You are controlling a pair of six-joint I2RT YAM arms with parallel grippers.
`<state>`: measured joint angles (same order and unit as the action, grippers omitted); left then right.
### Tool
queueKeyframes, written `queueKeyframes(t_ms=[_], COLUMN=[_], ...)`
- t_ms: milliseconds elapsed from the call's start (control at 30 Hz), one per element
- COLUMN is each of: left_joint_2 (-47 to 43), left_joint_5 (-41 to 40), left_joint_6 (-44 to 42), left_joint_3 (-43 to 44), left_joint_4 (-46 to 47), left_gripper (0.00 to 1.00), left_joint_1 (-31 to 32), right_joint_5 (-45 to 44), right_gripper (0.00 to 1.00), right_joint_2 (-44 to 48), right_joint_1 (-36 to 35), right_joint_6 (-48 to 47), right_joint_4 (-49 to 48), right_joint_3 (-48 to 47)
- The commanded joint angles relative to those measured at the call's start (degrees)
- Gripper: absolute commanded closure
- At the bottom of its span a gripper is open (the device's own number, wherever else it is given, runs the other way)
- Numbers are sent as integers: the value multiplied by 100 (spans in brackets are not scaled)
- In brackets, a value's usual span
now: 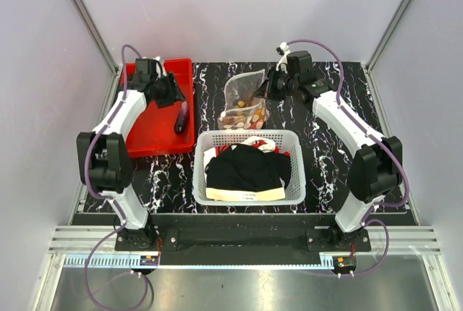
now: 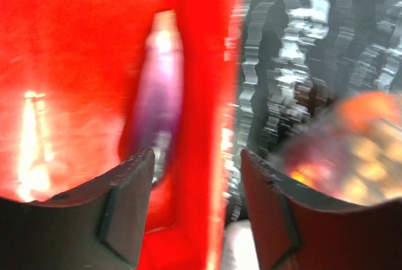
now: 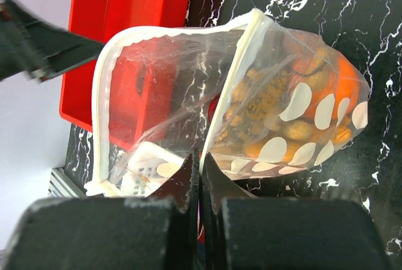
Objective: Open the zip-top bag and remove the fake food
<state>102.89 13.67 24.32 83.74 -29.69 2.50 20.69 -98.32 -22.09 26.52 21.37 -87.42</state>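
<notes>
Just beside zip-top bag (image 1: 244,101), mesh basket (image 1: 200,175) of clothes (image 1: 242,168); red bin (image 1: 150,131) nearby.

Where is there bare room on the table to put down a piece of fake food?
Free: the near floor of the red bin, beside the purple piece; the table patch in front of that bin, left of the basket; the marble right of the basket. Crowded: mid-back, where the right gripper holds the zip-top bag close behind the basket.
</notes>
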Motion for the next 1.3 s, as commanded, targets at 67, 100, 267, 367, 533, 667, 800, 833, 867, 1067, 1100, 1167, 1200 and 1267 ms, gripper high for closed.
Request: queueKeyframes(t_ms=[67, 100, 267, 367, 533, 667, 800, 833, 867, 1067, 1100, 1167, 1200, 1267], left_joint_2=[-1419, -1517, -1632, -1369, -921, -683, -411, -315, -270, 64, 134, 222, 301, 372], left_joint_5=[671, 794, 866, 620, 259, -127, -163, -163, -189, -426, -505, -751, -804, -927], left_joint_6=[-463, -445, -673, -788, -516, -419, -401, -401, -436, -586, -621, -700, -700, -717], left_joint_3=[178, 151, 290, 467, 520, 537, 599, 617, 599, 643, 643, 669, 678, 696], left_joint_4=[1008, 1157, 1932, 1967, 1994, 1923, 1862, 1844, 1853, 1827, 1835, 1818, 1818, 1827], left_gripper=[60, 63, 74, 79, 89, 93, 92, 90, 88, 84, 83, 80, 78, 75], left_joint_1=[1014, 1285, 2147, 2368, 2457, 2518, 2580, 2589, 2623, 2703, 2729, 2808, 2834, 2896], right_joint_5=[295, 304, 331, 305, 181, 102, 137, 137, 146, 129, 129, 137, 129, 129], right_gripper=[100, 100, 100, 100, 100, 100, 100, 100, 100, 100, 100, 100, 100, 100], right_joint_2=[-81, -82, -161, -152, -82, -73, -134, -143, -143, -126, -134, -117, -117, -117], right_joint_1=[-111, -129, -226, -270, -331, -358, -375, -384, -375, -393, -393, -410, -402, -410], right_joint_6=[-191, -200, -191, -104, 55, 90, 99, 107, 116, 116, 116, 134, 134, 134], right_joint_4=[-185, -168, -133, -124, -141, -150, -159, -159, -150, -168, -159, -159, -168, -176], right_joint_3=[-469, -504, -662, -689, -724, -742, -768, -777, -777, -759, -759, -759, -751, -742])
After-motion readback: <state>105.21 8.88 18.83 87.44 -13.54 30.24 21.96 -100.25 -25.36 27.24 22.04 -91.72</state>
